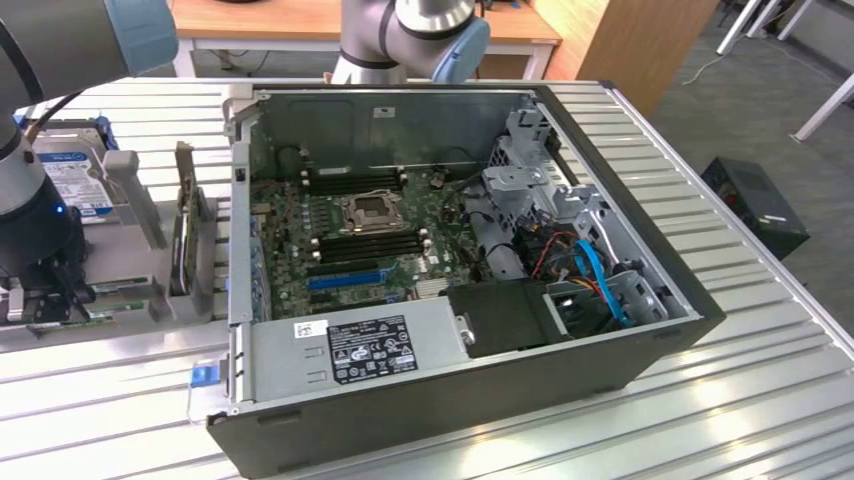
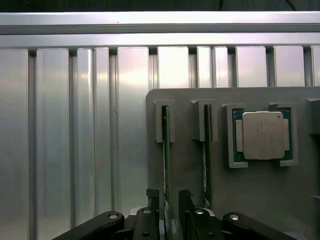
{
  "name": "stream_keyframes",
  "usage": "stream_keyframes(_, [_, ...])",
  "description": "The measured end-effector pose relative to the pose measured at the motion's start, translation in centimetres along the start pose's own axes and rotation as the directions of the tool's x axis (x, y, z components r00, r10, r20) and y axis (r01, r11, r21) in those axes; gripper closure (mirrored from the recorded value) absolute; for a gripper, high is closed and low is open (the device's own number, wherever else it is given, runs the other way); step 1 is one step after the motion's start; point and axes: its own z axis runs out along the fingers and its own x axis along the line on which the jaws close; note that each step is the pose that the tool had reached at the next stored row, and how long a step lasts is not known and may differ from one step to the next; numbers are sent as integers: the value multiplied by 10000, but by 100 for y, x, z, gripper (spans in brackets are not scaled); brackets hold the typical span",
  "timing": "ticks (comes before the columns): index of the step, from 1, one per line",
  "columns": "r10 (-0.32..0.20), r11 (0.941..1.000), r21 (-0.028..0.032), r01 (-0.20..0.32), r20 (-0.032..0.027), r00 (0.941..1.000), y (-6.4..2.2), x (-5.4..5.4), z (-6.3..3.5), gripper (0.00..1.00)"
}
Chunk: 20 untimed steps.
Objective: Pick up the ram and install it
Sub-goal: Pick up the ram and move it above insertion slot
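Ram (image 2: 165, 150) stands on edge in a slot of a grey holder (image 2: 185, 100), seen along its thin edge from the wrist view. A second stick (image 2: 206, 150) sits in the neighbouring slot, parallel and apart from the first. Beside those slots a square processor chip (image 2: 262, 135) lies flat in its own pocket on the same holder.

Gripper (image 2: 168, 197) is low over the holder. Its jaws are apart, one on each side of the ram, with a sliver of gap on both sides. Nothing is clamped.

In the exterior view the arm (image 1: 27, 200) reaches down at the far left of the frame, next to a hard drive (image 1: 70, 175) standing upright at the upper left. A computer case (image 1: 467, 400) lies open in the middle of the ribbed metal table (image 1: 747, 400). Its motherboard (image 1: 360, 235) faces up and a power supply (image 1: 367, 345) sits along the near wall. The ram is outside the case, well apart from the motherboard.
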Motion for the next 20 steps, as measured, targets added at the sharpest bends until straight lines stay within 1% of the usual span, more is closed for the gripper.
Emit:
stream_keyframes(12, [0, 10000, 1, 0, 1, 10000, -99, -5, -2, 70])
stream_keyframes(20, [-2, 10000, 0, 2, 1, 10000, -103, -8, 0, 70])
